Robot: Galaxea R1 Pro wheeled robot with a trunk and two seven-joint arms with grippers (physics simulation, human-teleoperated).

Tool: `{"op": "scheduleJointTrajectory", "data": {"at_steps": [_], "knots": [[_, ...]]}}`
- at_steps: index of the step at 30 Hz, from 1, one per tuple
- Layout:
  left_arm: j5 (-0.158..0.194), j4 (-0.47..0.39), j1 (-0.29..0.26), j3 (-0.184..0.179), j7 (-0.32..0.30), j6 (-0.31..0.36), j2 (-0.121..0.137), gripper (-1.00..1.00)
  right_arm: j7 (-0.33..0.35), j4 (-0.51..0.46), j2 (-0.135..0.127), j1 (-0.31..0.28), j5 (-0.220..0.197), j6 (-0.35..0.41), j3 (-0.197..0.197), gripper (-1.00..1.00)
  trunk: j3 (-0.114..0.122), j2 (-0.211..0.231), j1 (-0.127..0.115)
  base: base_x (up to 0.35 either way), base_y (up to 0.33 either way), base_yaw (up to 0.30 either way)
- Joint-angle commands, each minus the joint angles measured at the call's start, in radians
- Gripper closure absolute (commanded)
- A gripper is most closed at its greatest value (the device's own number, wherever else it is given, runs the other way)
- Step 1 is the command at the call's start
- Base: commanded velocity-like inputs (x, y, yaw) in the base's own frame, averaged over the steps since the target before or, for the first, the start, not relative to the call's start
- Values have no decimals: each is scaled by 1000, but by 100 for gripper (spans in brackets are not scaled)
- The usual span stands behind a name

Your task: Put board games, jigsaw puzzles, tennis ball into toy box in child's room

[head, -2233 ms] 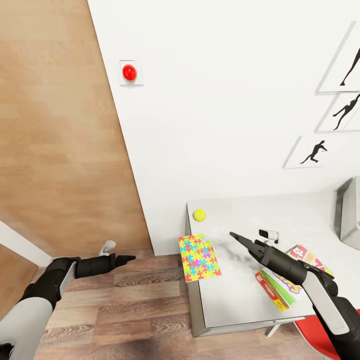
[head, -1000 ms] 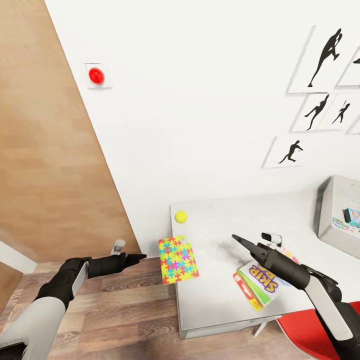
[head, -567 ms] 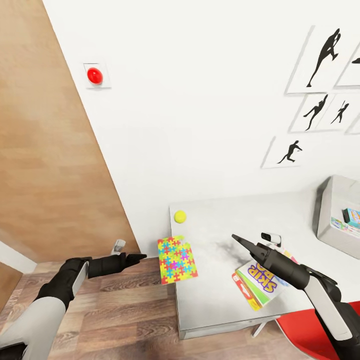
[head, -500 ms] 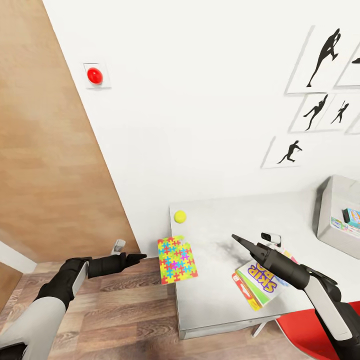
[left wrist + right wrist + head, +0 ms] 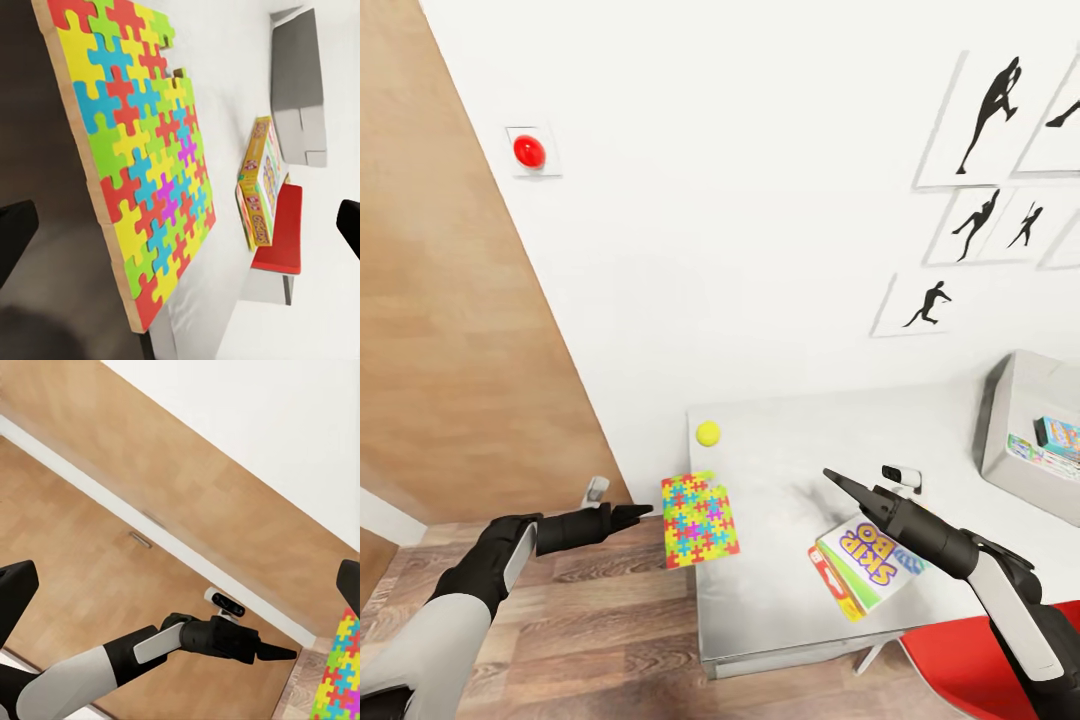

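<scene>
Left gripper [image 5: 643, 512] empty, jaws look parted in wrist view, pointing at jigsaw puzzle [image 5: 700, 519]. Puzzle: flat board of bright interlocking pieces, overhanging table [image 5: 780, 590] left edge. Likely light, stiff; thin, so pinch overhanging rim. Tennis ball [image 5: 708, 433] near back corner, small, would roll. Right gripper [image 5: 830, 481] empty, fingertips spread in wrist view, above Skip-Bo board games stack [image 5: 865, 565]. Toy box [image 5: 1010, 420] far right, already holding boxes.
</scene>
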Motion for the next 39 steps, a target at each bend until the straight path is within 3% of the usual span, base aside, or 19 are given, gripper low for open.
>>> {"op": "scheduleJointTrajectory", "data": {"at_steps": [1, 8, 18, 28, 39], "knots": [[3, 0, -1, 1, -2, 10, 0, -100, 0, 0, 0, -1, -7, 7, 0, -100, -2, -2, 1, 0, -29, 0], [5, 0, -1, 1, -2, 13, 0, -100, 0, 0, 0, -1, -6, 7, 0, -100, -2, -2, 1, 0, -12, 0], [8, 0, -1, 2, -2, 17, 1, -100, -2, 0, 1, -1, -6, 7, 0, -100, -33, -72, 39, 0, -1, 0], [9, 0, -1, 2, -2, 17, 2, -100, -9, 0, 4, -1, 32, 7, -1, -100, -64, -142, 77, 0, 0, 0], [9, 0, -1, 3, -2, 17, 3, -100, -9, 0, 4, -1, 42, 7, -1, -100, -99, -219, 119, 0, 0, 0]]}}
